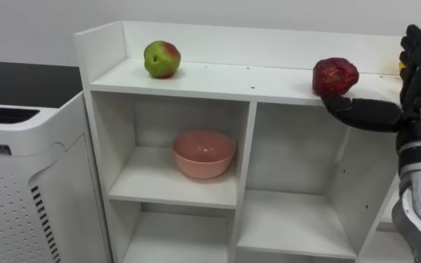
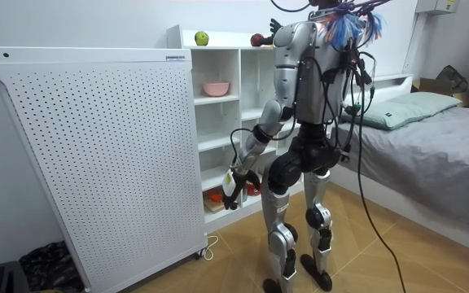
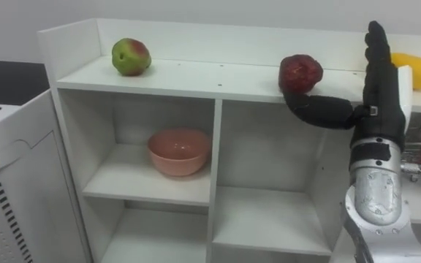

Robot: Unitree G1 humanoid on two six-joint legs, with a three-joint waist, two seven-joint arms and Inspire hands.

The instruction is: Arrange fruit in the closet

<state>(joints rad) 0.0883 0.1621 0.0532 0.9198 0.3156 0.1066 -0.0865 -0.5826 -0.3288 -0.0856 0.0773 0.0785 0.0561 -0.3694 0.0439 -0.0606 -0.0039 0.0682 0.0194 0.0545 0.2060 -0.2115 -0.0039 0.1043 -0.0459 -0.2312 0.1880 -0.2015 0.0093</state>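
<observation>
Room setting. A plain white wall [image 2: 72, 24] backs a white open shelf unit [image 2: 239, 89], which upright dividers and boards split into square compartments. Just beside it, on the room view's left, stands a tall white cabinet [image 2: 96, 155] with perforated sides and a dark top. The floor [image 2: 218, 273] is light wood parquet. On the room view's right, a bed [image 2: 438, 155] with a grey cover and a pale pillow [image 2: 405, 107] lies along the far wall. Lighting is soft and even throughout the room

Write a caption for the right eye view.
Open right hand, thumb by a dark red fruit atop the white closet; green apple at left, pink bowl below.
</observation>
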